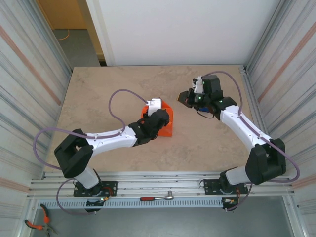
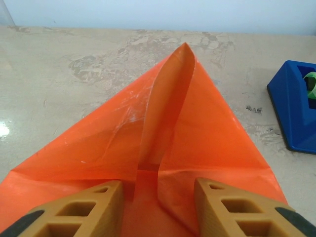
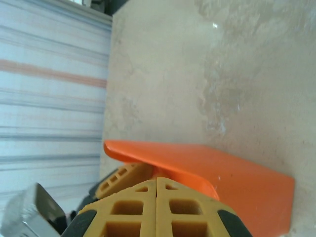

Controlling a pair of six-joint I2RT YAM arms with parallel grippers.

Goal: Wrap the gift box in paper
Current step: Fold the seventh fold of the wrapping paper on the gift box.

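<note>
The gift box (image 3: 247, 190) is wrapped in the orange paper (image 2: 212, 133) and lies mid-table (image 1: 167, 129). My left gripper (image 2: 158, 185) sits low over it, jaws part way apart. Ahead of its tan fingers (image 2: 89, 207) the paper spreads into a triangular end flap with a creased fold (image 2: 170, 94) standing upright along the middle. My right gripper (image 3: 156, 180) is shut; it hovers to the right of the box, pointing at it (image 1: 186, 97). One loose paper edge (image 3: 148, 150) overhangs a left finger (image 3: 123, 177).
A blue tape dispenser (image 2: 295, 106) stands on the beige marbled table (image 2: 74, 74) just right of the flap's tip. Corrugated metal walls (image 1: 29, 74) close both sides. A ratchet tool (image 1: 158, 198) lies on the front rail, and pliers (image 1: 34, 225) lie below it.
</note>
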